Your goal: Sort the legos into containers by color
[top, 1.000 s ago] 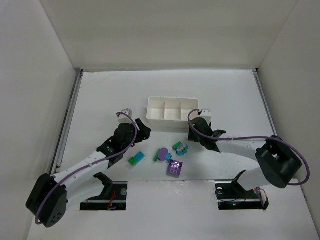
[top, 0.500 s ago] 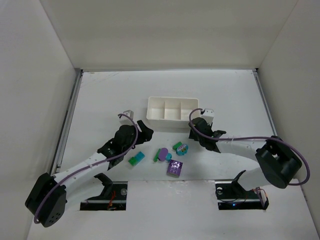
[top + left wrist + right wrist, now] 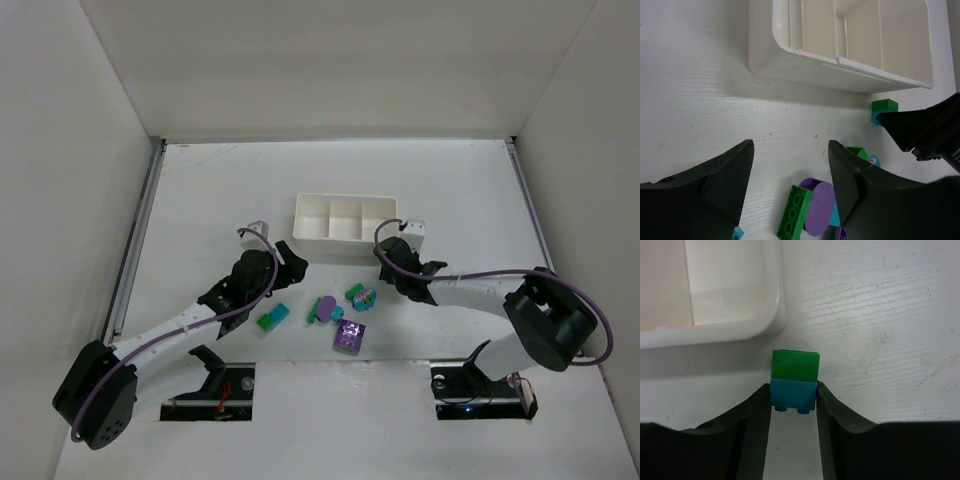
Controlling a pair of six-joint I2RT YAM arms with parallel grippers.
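Note:
The white tray (image 3: 345, 240) of three containers stands mid-table. My right gripper (image 3: 793, 388) is shut on a green-and-teal stacked lego (image 3: 794, 366) lying just off the tray's near right corner (image 3: 776, 315); both fingers press the teal half. From above, the right gripper (image 3: 388, 262) hides that lego. My left gripper (image 3: 791, 149) hangs open above the table, left of the tray's front. Below it lie a long green lego (image 3: 794, 214) and a purple oval lego (image 3: 820, 206). The left gripper (image 3: 290, 262) holds nothing.
Loose legos lie near the front: a green-and-teal one (image 3: 272, 319), a green-and-purple cluster (image 3: 325, 309), a teal-and-green piece (image 3: 360, 296) and a purple block (image 3: 348, 336). White walls enclose the table on three sides.
The right gripper's jaws have closed in onto the green-and-teal lego. The left arm has shifted slightly toward the loose legos, its jaws staying open.

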